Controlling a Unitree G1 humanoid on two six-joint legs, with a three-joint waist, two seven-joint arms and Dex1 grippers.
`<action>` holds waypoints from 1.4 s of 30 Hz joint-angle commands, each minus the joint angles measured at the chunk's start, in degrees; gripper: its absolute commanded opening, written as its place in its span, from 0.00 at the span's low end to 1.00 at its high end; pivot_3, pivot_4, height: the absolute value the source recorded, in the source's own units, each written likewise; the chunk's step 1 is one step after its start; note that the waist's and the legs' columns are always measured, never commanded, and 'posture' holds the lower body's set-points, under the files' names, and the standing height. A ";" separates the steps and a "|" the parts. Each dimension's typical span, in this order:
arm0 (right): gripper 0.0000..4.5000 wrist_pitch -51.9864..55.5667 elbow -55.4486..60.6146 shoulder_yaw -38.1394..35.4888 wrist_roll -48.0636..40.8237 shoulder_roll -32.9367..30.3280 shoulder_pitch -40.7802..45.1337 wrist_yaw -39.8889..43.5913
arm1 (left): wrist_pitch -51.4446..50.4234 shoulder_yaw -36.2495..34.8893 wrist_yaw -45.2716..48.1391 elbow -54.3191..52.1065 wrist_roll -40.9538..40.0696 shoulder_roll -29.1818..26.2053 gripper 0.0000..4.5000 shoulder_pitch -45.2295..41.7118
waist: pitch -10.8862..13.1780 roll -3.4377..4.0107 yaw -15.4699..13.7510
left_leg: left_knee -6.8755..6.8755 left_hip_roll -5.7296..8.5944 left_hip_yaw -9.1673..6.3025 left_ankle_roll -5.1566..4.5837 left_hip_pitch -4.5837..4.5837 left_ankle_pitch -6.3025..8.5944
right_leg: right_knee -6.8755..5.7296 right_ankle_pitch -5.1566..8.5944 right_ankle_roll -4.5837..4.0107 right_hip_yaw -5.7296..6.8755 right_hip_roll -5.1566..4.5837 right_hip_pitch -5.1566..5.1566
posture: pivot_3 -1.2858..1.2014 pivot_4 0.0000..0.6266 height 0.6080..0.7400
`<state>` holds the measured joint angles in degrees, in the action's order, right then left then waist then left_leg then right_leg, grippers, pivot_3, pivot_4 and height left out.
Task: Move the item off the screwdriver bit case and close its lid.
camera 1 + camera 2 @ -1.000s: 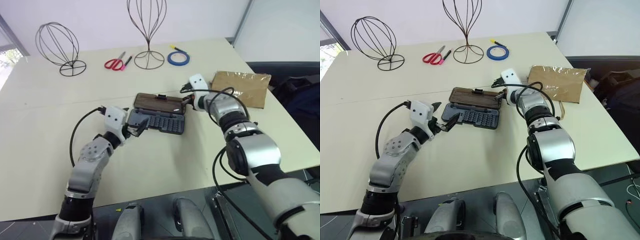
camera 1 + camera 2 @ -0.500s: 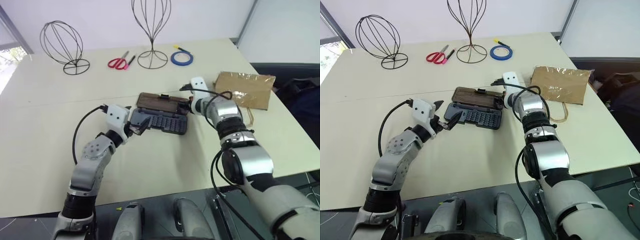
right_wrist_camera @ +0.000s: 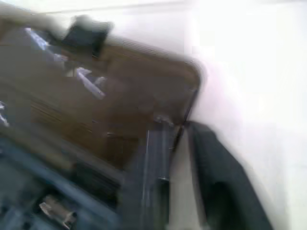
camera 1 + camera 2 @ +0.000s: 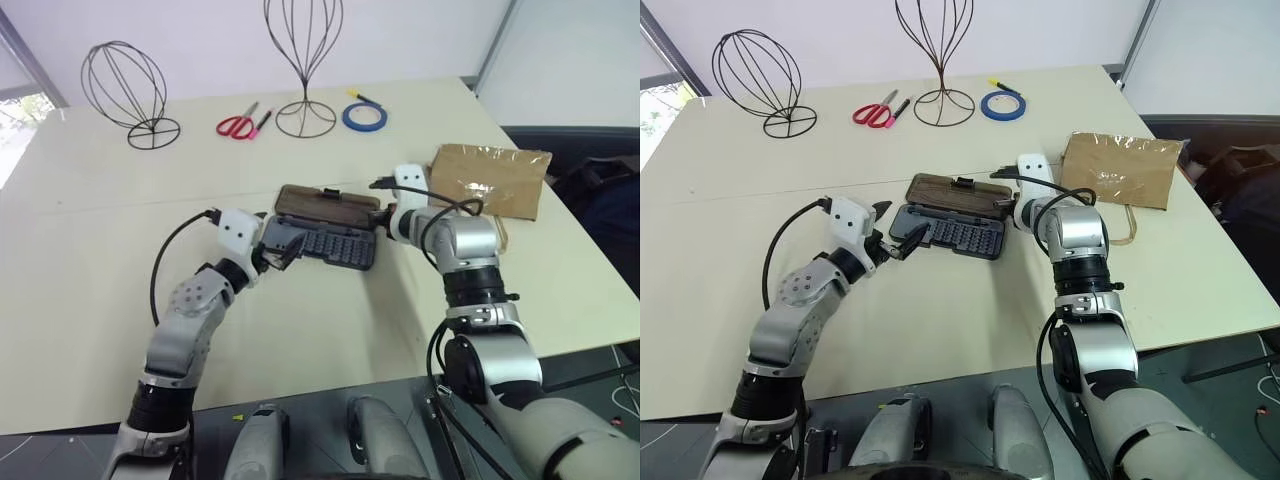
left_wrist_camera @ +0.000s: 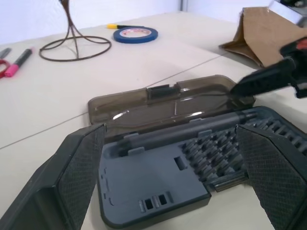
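Lid (image 4: pixel 955 191) lay flat open just ahead of my closed right gripper (image 4: pixel 1012 203), at its right corner, long axis crosswise; my left gripper (image 4: pixel 895 232) gaped, empty.

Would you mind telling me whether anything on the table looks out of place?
The case sits wide open, its lid lying flat on the table behind it. The bag lies clear of it, by the right edge.

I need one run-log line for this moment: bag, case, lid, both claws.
bag: on table, off case | case: open | lid: flat behind base | left claw: open at case's left end | right claw: shut at lid's right corner
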<state>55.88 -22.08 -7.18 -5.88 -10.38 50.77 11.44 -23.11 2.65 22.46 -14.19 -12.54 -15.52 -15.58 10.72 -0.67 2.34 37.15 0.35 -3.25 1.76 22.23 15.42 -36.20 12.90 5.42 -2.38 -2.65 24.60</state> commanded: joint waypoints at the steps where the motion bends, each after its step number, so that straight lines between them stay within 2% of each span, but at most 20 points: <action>1: 0.01 -0.73 0.38 0.36 -0.26 -0.15 -0.38 -0.50 | 1.68 -0.06 0.30 -0.55 0.24 0.06 1.00 -0.71 | 0.01 0.01 0.06 | 0.00 0.00 0.01 0.00 0.00 0.00 | 0.00 0.00 0.00 0.00 0.00 0.00 | 0.52 0.24 1.00; 14: 0.01 3.33 6.97 4.50 -1.06 1.11 -2.90 1.07 | 2.17 -0.48 0.64 -0.45 0.52 -0.23 1.00 -0.48 | 0.01 0.01 0.22 | -0.02 -0.01 0.00 0.00 0.00 0.00 | 0.00 0.00 0.00 0.00 0.02 0.01 | 0.52 0.24 1.00; 20: 0.01 2.78 5.85 6.45 -0.64 1.48 -3.71 1.61 | 2.57 -0.45 0.69 -0.06 0.68 0.00 1.00 -0.47 | 0.01 0.01 0.29 | -0.02 -0.03 0.00 -0.01 -0.02 0.00 | -0.01 0.00 -0.01 -0.01 0.05 0.01 | 0.52 0.24 1.00; 23: 0.17 1.66 4.14 6.20 -0.49 1.42 -3.08 1.37 | 2.63 -0.50 0.65 0.12 0.73 0.04 1.00 -0.59 | 0.01 0.01 0.33 | -0.03 -0.04 0.00 -0.01 -0.03 0.00 | -0.01 0.00 -0.01 -0.01 0.07 0.01 | 0.52 0.24 1.00; 24: 0.25 1.15 3.52 5.85 -0.41 1.47 -2.81 1.01 | 2.65 -0.51 0.62 0.12 0.75 0.05 1.00 -0.58 | 0.00 0.01 0.29 | -0.03 -0.04 0.00 -0.01 -0.04 0.00 | -0.01 0.00 -0.01 -0.01 0.07 0.01 | 0.52 0.24 1.00; 25: 0.40 0.67 2.93 5.59 -0.35 1.47 -2.55 0.75 | 2.65 -0.52 0.59 0.09 0.77 0.05 1.00 -0.54 | 0.01 0.01 0.23 | -0.03 -0.04 0.00 -0.01 -0.04 0.00 | -0.01 0.00 -0.01 -0.01 0.07 0.01 | 0.52 0.24 1.00; 26: 0.46 0.19 2.19 5.38 -0.23 1.39 -2.25 0.57 | 2.66 -0.52 0.55 0.03 0.80 0.06 1.00 -0.49 | 0.00 0.00 0.21 | -0.03 -0.04 0.00 -0.01 -0.03 0.00 | -0.01 0.00 -0.01 -0.01 0.06 0.01 | 0.52 0.24 1.00; 28: 0.65 -0.82 0.50 5.04 -0.08 1.21 -1.51 0.28 | 2.72 -0.54 0.53 0.13 0.84 0.04 1.00 -0.53 | 0.00 0.00 0.28 | -0.02 -0.04 0.03 -0.01 -0.03 0.00 | 0.00 0.00 0.00 -0.02 0.04 0.01 | 0.52 0.24 1.00; 38: 0.65 -3.56 -3.41 4.50 -0.14 0.66 -0.19 0.25 | 2.86 -0.46 0.46 0.05 1.02 -0.04 1.00 -0.58 | 0.00 0.01 0.15 | -0.04 -0.04 0.02 -0.01 -0.02 0.00 | 0.02 0.00 0.00 -0.01 0.04 0.01 | 0.52 0.24 1.00; 40: 0.54 -3.76 -3.48 4.61 -0.12 0.69 -0.45 0.24 | 2.85 -0.52 0.45 0.05 1.01 -0.07 1.00 -0.64 | 0.00 0.01 0.16 | -0.04 -0.04 0.01 -0.01 -0.02 0.00 | 0.01 0.00 0.00 -0.01 0.04 0.01 | 0.52 0.24 1.00; 42: 0.36 -3.77 -3.44 4.71 -0.12 0.80 -0.61 0.20 | 2.84 -0.59 0.49 0.07 0.99 -0.14 1.00 -0.66 | 0.00 0.01 0.19 | -0.03 -0.04 0.01 -0.01 -0.02 0.00 | 0.01 0.00 -0.01 -0.01 0.04 0.01 | 0.52 0.24 1.00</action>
<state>51.90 -25.03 -2.81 -5.83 -10.04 50.08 11.55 -21.63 2.62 23.07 -13.44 -11.78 -15.54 -15.59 10.72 -0.66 2.53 37.12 0.31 -3.24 1.75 22.21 15.43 -36.19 12.90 5.42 -2.39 -2.60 24.62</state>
